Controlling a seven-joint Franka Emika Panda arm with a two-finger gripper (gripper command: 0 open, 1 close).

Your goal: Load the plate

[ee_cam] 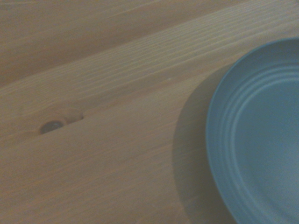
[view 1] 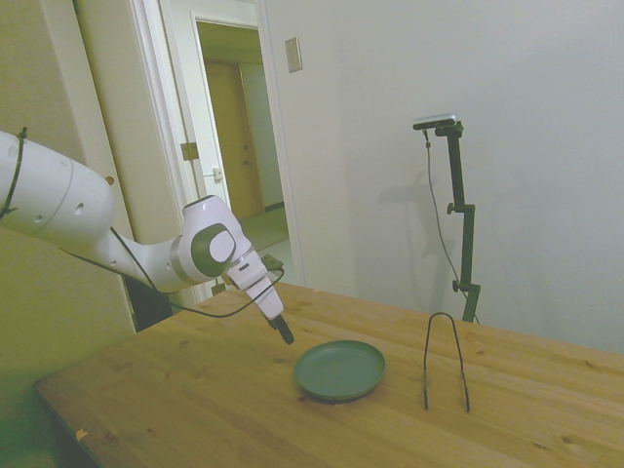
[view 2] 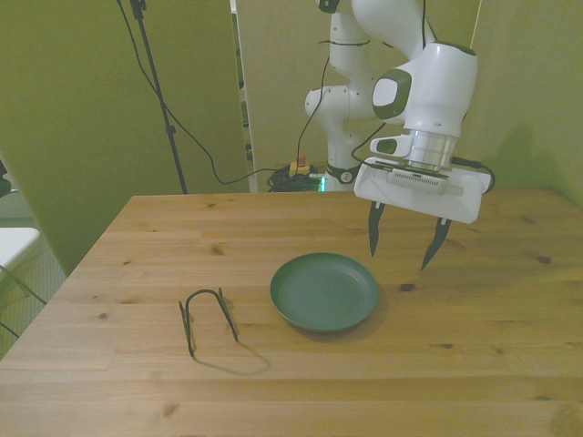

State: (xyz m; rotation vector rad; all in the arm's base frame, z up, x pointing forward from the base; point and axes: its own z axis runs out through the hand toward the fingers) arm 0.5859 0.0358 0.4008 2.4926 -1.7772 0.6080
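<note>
- The plate (view 2: pixel 324 291) lies flat and empty near the middle of the table (view 2: pixel 474 382); the wrist view shows only one rim of it (ee_cam: pixel 261 140) over bare wood.
- The gripper (view 2: pixel 401 244) hangs above the table, just off the plate's edge on the front view's right, its fingers spread apart and holding nothing.
- The wire rack (view 2: pixel 208 319) stands upright on the plate's other side, apart from it, with nothing in it.
- By my judgement the task is barely begun: the plate is not yet grasped, and lifting it and setting it into the rack remain.

plate (ee_cam: pixel 261 140) cut off in wrist view
</note>
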